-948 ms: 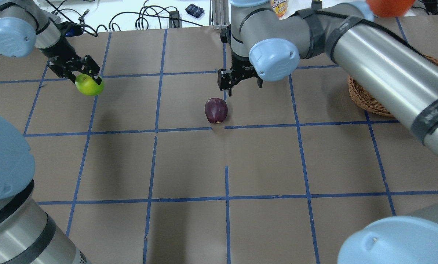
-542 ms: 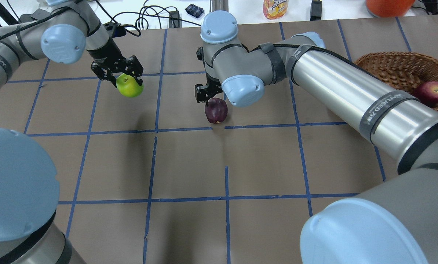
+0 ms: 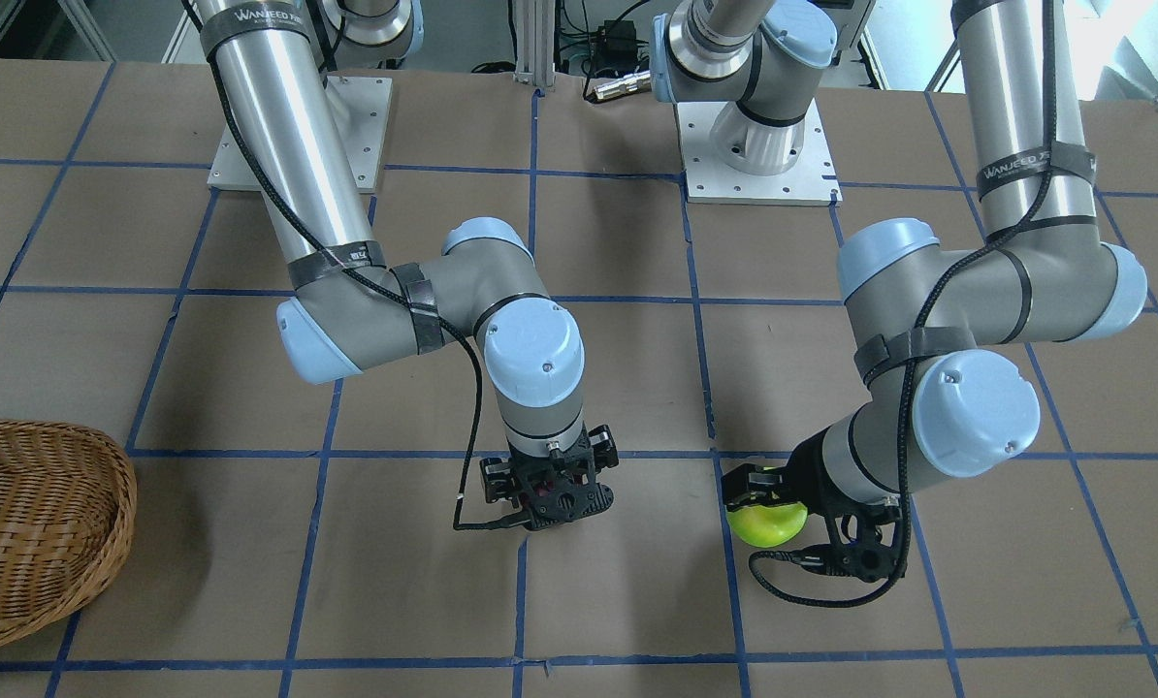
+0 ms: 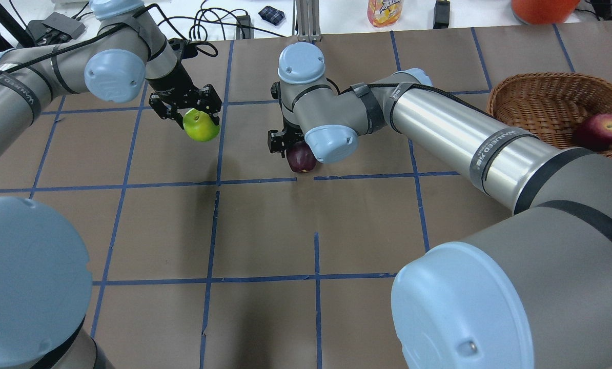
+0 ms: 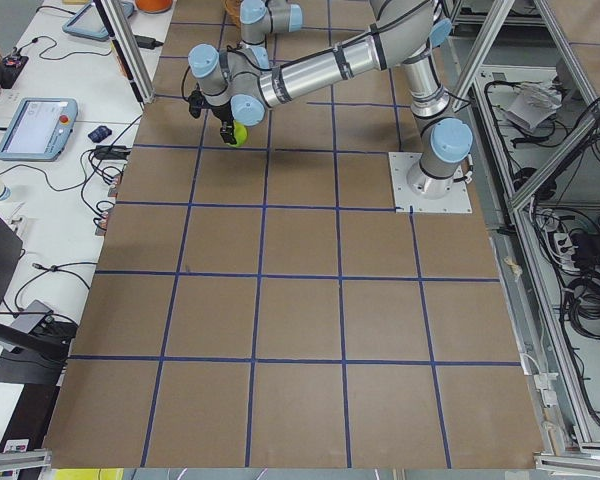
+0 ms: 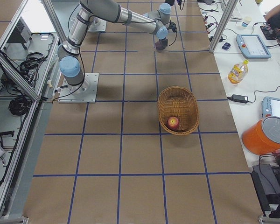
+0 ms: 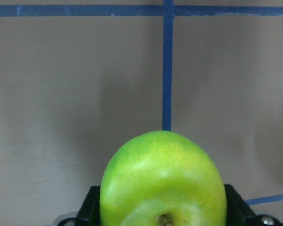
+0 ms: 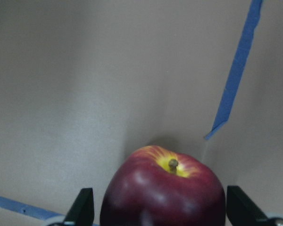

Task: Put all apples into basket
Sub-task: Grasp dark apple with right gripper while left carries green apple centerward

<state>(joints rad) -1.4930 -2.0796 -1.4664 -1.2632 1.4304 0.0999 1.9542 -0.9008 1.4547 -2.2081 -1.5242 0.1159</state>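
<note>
Red apple [image 4: 598,130], yellow-streaked, was noted inside the wicker basket [image 4: 536,92], lying toward one end. Green apple [image 4: 201,125], bright lime, stem showing, was held clear of the worktop [image 4: 367,230] by the left gripper [image 4: 199,116], jaws closed on it. Against the frames before, it had been carried further toward the worktop's middle. Maroon apple [image 4: 300,160] was recorded on the worktop, stem up, with a yellow patch round the stem. The right gripper [image 4: 288,146] had been lowered over it since, jaws apart on either side, not seen to be clamped.
</note>
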